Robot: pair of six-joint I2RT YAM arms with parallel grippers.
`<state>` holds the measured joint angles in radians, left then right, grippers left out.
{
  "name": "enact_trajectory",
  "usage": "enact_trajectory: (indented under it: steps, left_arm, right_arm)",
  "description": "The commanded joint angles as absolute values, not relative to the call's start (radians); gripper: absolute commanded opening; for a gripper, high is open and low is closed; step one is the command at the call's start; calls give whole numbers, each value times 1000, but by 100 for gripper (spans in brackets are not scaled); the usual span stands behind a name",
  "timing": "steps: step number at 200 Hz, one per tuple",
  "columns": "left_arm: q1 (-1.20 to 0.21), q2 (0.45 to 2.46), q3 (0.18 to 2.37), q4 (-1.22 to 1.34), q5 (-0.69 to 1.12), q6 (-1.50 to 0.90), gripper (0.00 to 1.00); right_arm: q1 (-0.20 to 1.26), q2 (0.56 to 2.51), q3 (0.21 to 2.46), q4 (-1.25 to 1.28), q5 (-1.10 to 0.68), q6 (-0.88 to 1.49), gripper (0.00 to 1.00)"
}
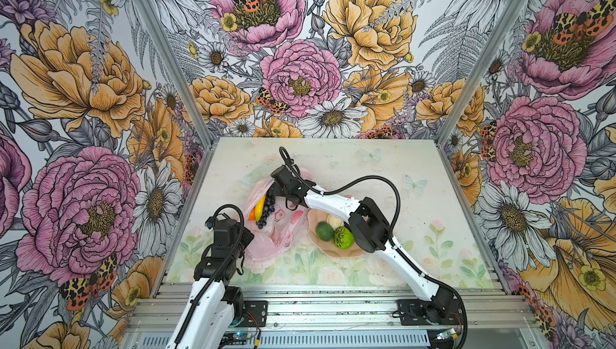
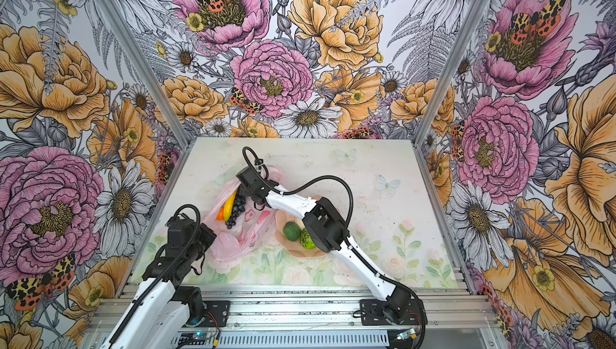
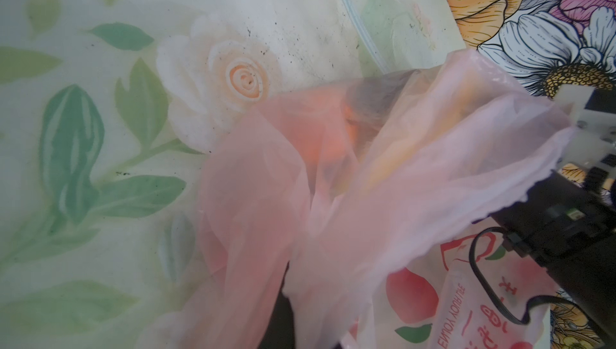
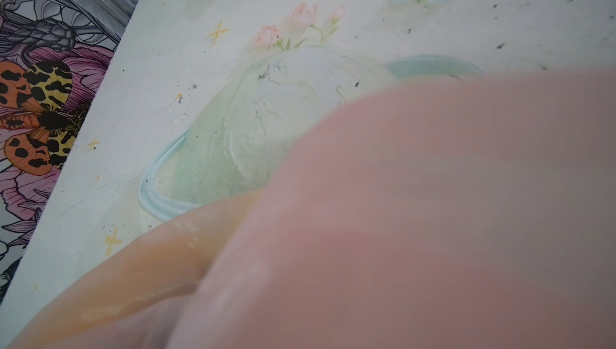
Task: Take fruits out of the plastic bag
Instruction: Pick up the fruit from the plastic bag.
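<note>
Three fruits (image 1: 266,212) sit in the bag (image 1: 281,230); left claw (image 1: 248,238) pinches its film, right claw (image 1: 270,194) is unreadable, so closing blind may snag plastic.

I'm seeing the plastic bag (image 1: 266,247) showing as thin, translucent pink film, crinkling and glinting softly. The banana (image 1: 260,204) and grape bunch (image 1: 267,211) inside are looking like smooth, glossy plastic. The peach dish (image 1: 330,252) is reading smooth and satiny. The tabletop (image 1: 416,197) is appearing as matt printed sheet, grime-speckled, and the front rails (image 1: 333,307) are showing as brushed metal.
</note>
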<state>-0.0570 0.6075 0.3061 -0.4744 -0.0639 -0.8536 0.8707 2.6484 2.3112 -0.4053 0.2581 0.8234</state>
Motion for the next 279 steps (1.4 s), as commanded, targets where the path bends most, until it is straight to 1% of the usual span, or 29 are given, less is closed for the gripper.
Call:
enact_trajectory:
  steps: [1,77,120,157,225,279]
  left_arm:
    - [-59,618,300,-460,-95,-825,0]
    - [-48,695,325,-399,-98,-813,0]
    - [-46,787,349,-321,-98,-808,0]
    - [-44,892,373,-210,-54,-803,0]
    - [-44,1101,469,-75,-17,-785,0]
    - [-40,1237,571,-44,-25,-756,0]
  right_arm:
    - [866,2593,2280,-402,271,834,69]
    - [873,2495,2182,-365,237,837,62]
    - [884,2407,2059,-304,187,858,62]
    - [887,2316,1918,-214,147,870,62]
    - [896,2275,1827,-152,96,879,64]
    - [917,2198,1754,-135,97,831,65]
